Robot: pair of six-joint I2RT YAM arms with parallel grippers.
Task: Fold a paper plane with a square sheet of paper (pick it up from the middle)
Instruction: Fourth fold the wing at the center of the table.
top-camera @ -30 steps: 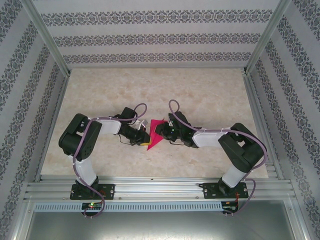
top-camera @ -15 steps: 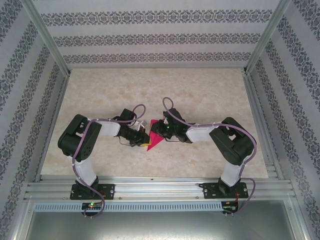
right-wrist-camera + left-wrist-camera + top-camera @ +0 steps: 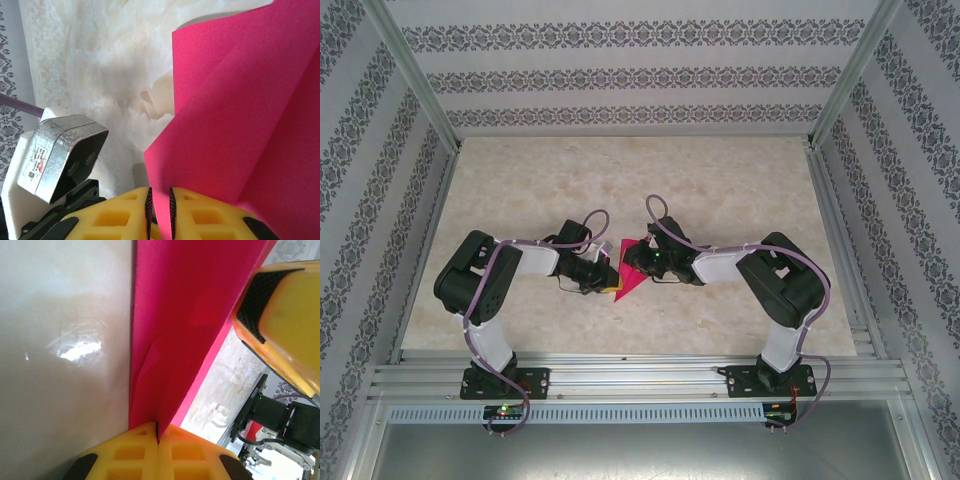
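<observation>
Pink paper (image 3: pixel 628 278), folded into a pointed, layered shape, sits over the middle of the table (image 3: pixel 740 190), a little nearer the table's front edge than its back edge, with its narrow tip aimed at that front edge. We cannot tell whether it touches the table's surface. We find the left gripper (image 3: pixel 604 272) just left of the table's centre, low and reaching inward. In its wrist view the left gripper (image 3: pixel 157 429) has its yellow pads pressed tight together, with the paper (image 3: pixel 190 315) pinched in the seam between them and a creased fold spreading away from the pinch. We find the right gripper (image 3: pixel 640 262) just right of the table's centre, facing inward too. In its own wrist view the right gripper (image 3: pixel 159 194) leaves only a slim slot between its pads, and a layer of the paper (image 3: pixel 240 125) runs down into that slot, but it is not clamped on the sheet. One of its yellow fingers (image 3: pixel 287 315) shows against the paper's edge in the left wrist view
</observation>
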